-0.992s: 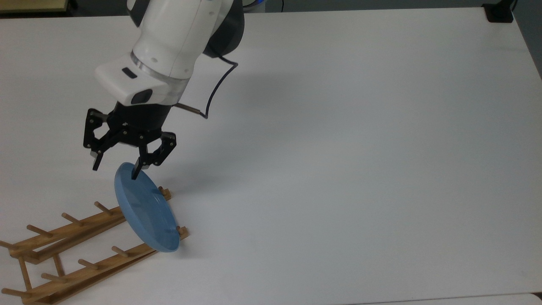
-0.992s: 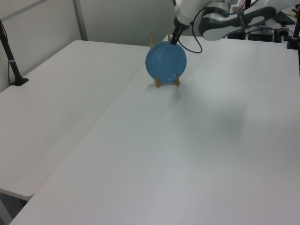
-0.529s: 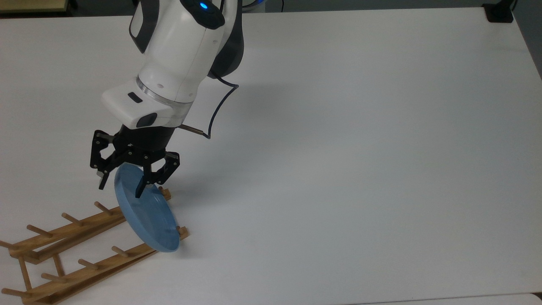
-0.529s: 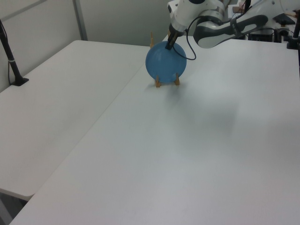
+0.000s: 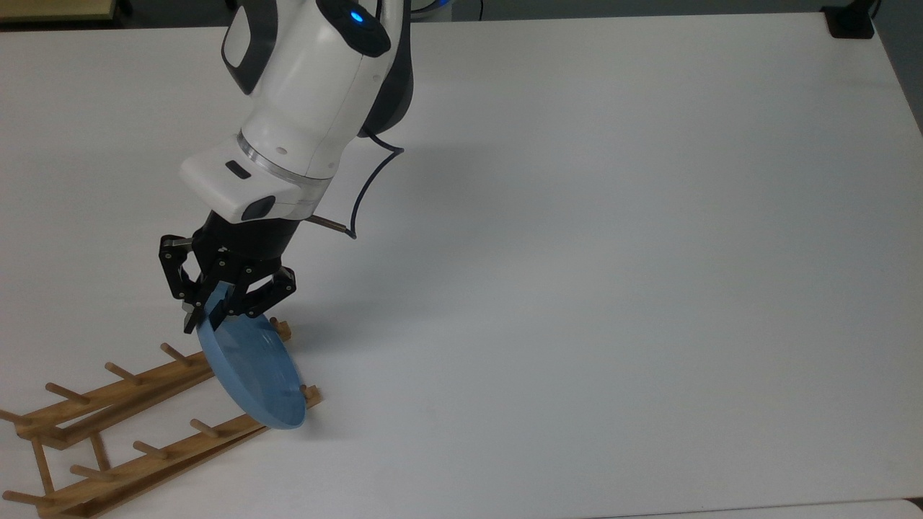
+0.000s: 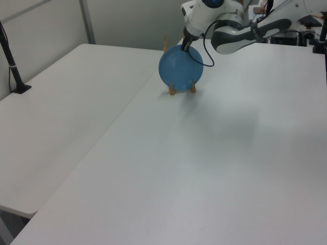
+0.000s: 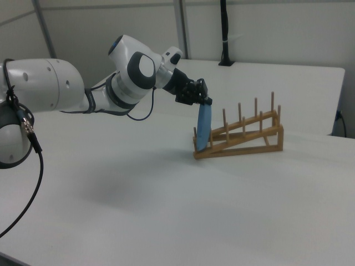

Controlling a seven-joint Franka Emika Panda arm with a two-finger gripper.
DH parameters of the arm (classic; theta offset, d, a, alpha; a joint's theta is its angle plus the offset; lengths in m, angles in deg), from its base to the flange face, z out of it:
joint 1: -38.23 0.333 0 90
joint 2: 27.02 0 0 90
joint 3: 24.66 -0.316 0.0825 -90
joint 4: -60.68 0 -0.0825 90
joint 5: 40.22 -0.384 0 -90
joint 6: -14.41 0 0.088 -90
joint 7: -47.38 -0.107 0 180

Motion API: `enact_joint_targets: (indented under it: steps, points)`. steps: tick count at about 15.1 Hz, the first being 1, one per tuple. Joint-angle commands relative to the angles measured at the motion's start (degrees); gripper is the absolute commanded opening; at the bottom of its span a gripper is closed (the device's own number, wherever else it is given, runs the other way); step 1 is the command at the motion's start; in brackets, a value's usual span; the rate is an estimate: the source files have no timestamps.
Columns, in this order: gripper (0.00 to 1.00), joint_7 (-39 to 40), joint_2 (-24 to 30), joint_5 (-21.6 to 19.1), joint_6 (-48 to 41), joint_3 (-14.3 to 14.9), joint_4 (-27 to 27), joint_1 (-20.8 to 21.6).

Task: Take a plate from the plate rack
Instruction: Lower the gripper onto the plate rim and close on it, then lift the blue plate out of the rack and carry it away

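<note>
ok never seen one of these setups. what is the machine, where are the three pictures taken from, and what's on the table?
It is a single robot arm, white and jointed, ending in a black gripper with two fingers. Three fixed cameras watch it: the top view looks down on the white table, and the left and right views look across it from opposite sides. On the table sits a wooden rack with upright pegs. A blue plate stands on edge in the rack's end slot. The fingers sit on either side of the plate's top rim and look closed on it; the plate's lower edge is still between the pegs, so it is not lifted out yet.
</note>
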Motion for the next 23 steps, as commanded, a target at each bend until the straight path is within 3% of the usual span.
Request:
enact_joint_targets:
  steps: [1,9,13,14,16,19,21,23]
  points:
    - [0.07,-1.42,0.16,2.43,1.39,0.81,0.61,0.52]
    - [0.05,-2.12,3.76,2.44,1.39,1.42,1.92,1.57]
    - [0.04,-13.26,6.75,-0.54,1.74,0.72,1.75,1.57]
    - [0.04,-15.81,6.84,-4.38,1.74,0.46,1.75,1.75]
    - [0.04,-16.54,7.72,-16.4,1.39,-0.77,0.7,2.36]
    - [0.04,-15.84,8.86,-30.93,-2.37,-2.44,-4.65,3.94]
    - [0.03,-10.77,10.0,-39.44,-8.95,-3.32,-7.9,3.95]
    - [0.02,0.8,10.71,-50.51,-18.6,-3.32,-9.76,4.21]
